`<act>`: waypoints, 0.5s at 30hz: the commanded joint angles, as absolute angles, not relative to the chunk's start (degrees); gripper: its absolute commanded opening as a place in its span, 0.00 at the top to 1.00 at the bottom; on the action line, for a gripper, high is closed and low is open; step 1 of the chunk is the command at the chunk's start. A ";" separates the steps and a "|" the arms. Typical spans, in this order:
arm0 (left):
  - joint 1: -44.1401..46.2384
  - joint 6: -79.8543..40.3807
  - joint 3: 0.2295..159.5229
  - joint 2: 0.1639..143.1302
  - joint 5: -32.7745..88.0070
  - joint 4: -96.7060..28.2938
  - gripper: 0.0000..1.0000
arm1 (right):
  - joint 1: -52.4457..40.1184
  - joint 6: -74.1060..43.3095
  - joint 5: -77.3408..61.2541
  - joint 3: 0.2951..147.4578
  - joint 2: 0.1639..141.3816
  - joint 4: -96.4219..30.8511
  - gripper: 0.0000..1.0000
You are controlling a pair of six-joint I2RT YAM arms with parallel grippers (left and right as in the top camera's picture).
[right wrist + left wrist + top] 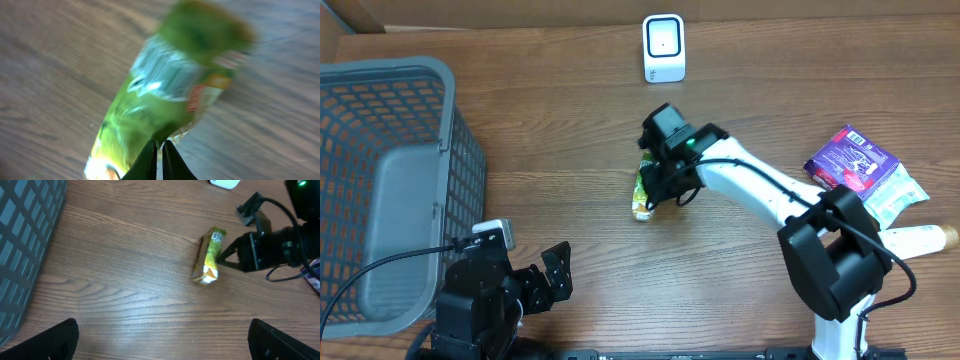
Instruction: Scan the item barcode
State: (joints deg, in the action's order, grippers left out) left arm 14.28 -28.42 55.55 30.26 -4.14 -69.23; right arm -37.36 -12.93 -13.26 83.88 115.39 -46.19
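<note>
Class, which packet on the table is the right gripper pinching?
The green-and-yellow packet mid-table: the right gripper is shut on its edge, whereas the purple packet lies untouched, off to the right.

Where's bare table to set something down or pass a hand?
Widest: between basket and green packet. Also between scanner and purple pack, and front centre below the right gripper. Crowded: right edge, with purple pack, pale pouch, tube.

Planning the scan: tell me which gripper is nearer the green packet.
Right. The right gripper pinches the green packet; the left gripper sits open, far away beside the basket.
</note>
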 commanded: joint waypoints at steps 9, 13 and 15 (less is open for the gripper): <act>14.28 -28.32 55.57 29.93 -4.89 -69.19 0.01 | -29.80 -19.09 -22.87 87.20 112.92 -50.28 0.67; 14.28 -28.32 55.57 29.93 -4.89 -69.19 0.00 | -28.21 -19.84 -31.70 84.36 112.95 -48.36 0.39; 14.28 -28.34 55.57 29.93 -4.89 -69.19 0.00 | -28.21 -21.02 -33.01 82.19 112.99 -46.48 0.37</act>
